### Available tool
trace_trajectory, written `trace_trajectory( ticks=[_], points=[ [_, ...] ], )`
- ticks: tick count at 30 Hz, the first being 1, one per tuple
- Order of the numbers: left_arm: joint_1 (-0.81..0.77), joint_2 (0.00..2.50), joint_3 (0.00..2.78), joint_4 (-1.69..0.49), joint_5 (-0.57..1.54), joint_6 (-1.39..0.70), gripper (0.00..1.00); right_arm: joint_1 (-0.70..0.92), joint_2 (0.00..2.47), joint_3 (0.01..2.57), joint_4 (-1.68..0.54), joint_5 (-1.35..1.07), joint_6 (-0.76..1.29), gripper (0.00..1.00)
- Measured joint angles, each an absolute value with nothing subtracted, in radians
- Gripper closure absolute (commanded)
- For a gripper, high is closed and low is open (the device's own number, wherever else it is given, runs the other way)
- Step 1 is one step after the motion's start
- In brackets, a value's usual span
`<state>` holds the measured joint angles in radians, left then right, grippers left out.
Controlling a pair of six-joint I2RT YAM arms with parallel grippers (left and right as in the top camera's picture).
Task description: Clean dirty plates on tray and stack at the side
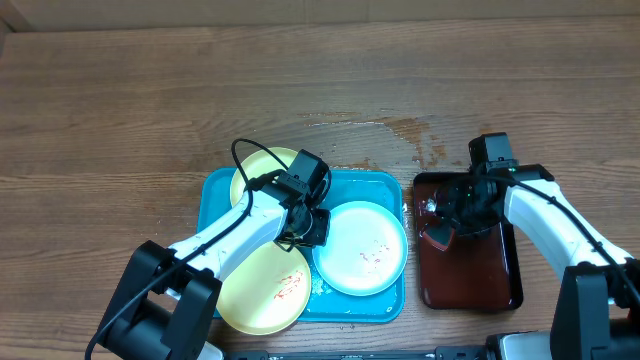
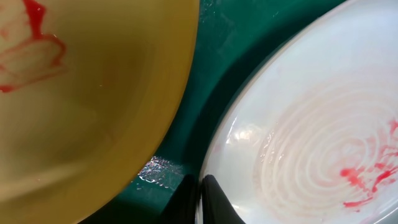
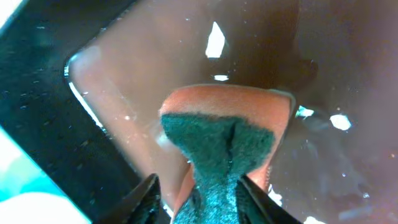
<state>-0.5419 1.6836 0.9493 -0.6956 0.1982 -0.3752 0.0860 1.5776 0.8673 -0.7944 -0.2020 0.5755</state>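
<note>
The turquoise tray (image 1: 215, 190) holds three plates. One yellow-green plate (image 1: 258, 168) lies at its back left, partly hidden by my left arm. A second yellow-green plate (image 1: 262, 287) with red smears overhangs the front left. The mint-blue plate (image 1: 360, 247) with red smears lies at the right. My left gripper (image 1: 312, 228) is shut on the mint-blue plate's left rim. In the left wrist view my left gripper (image 2: 200, 190) pinches the mint-blue plate (image 2: 311, 124) beside a smeared yellow-green plate (image 2: 93, 93). My right gripper (image 1: 450, 215) is closing on an orange and green sponge (image 3: 217, 137).
A dark red-brown tray (image 1: 490, 275) with water in it stands right of the turquoise tray. The sponge (image 1: 437, 235) rests on the wet floor of the dark tray (image 3: 348, 74). A wet patch (image 1: 400, 130) marks the wooden table behind the trays.
</note>
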Motion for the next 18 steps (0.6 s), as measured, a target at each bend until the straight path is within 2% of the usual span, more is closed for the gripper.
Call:
trace_trajectory(
  ticks=[2,4,6,18],
  points=[
    [-0.542,1.684,0.949,-0.696,0.198,-0.375,0.94,0.086,1.578,0.846,-0.775,-0.202,0.576,0.63],
    [-0.542,1.684,0.949,-0.696,0.198,-0.376,0.96,0.086,1.578,0.826,-0.761,-0.201,0.575,0.76],
    [-0.542,1.683,0.949,-0.696,0.198,-0.375,0.96,0.085,1.578,0.81,-0.752,-0.196,0.575,0.95],
    [-0.542,1.684,0.949,-0.696,0.198,-0.374,0.96,0.086,1.578,0.809,-0.765,-0.192,0.575,0.96]
  ],
)
